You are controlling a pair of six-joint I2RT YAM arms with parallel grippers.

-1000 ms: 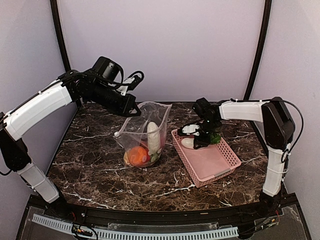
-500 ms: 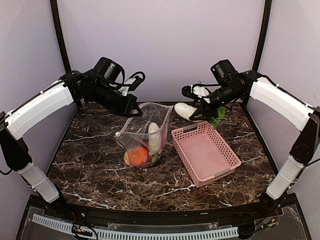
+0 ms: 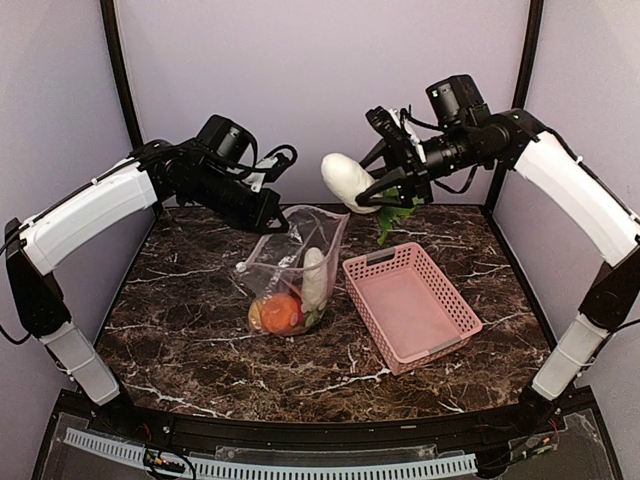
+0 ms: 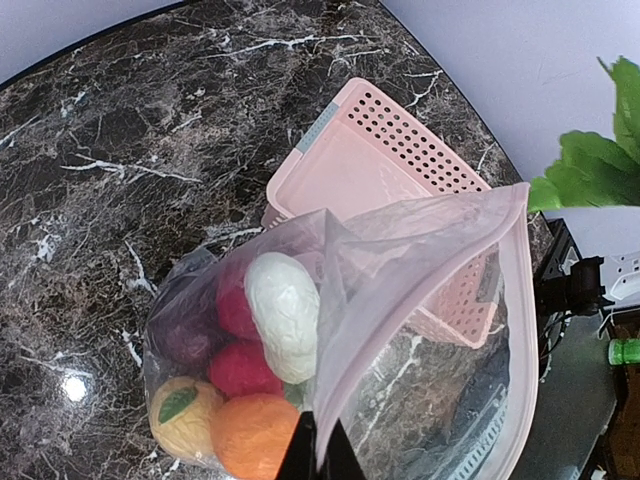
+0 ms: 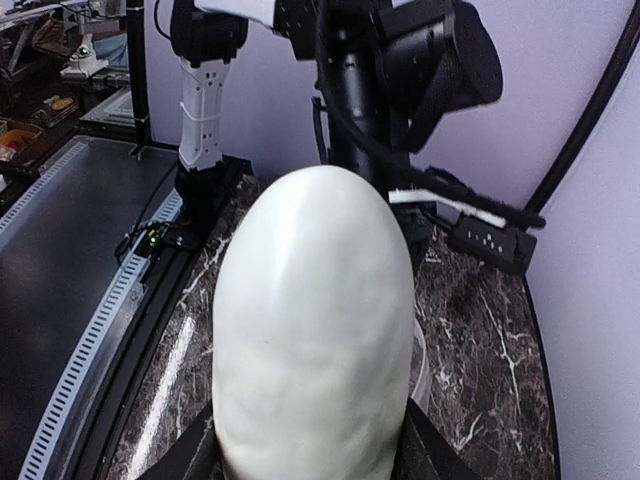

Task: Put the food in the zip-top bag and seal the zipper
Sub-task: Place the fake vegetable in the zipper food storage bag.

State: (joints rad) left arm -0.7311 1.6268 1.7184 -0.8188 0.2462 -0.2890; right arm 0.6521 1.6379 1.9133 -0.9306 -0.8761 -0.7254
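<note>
The clear zip-top bag (image 3: 292, 262) stands on the marble with its mouth held up and open by my left gripper (image 3: 272, 217), which is shut on the rim near the pale pink zipper (image 4: 524, 300). Inside lie a white radish (image 4: 285, 315), red balls (image 4: 240, 368), an orange (image 4: 255, 435), a yellow-peach ball (image 4: 180, 415) and a dark purple piece (image 4: 180, 335). My right gripper (image 3: 378, 188) is shut on a second white radish (image 3: 344, 178), held in the air up and to the right of the bag mouth. That radish's green leaves (image 3: 394, 214) hang below. The radish (image 5: 315, 330) fills the right wrist view.
A pink mesh basket (image 3: 412, 304) sits right of the bag with nothing in it; in the left wrist view the basket (image 4: 380, 160) lies just beyond the bag. Black frame poles stand at the back corners.
My right arm has lifted the white radish with its leaves out of the pink basket and carried it up and left toward the bag. The left gripper kept holding the bag rim.
</note>
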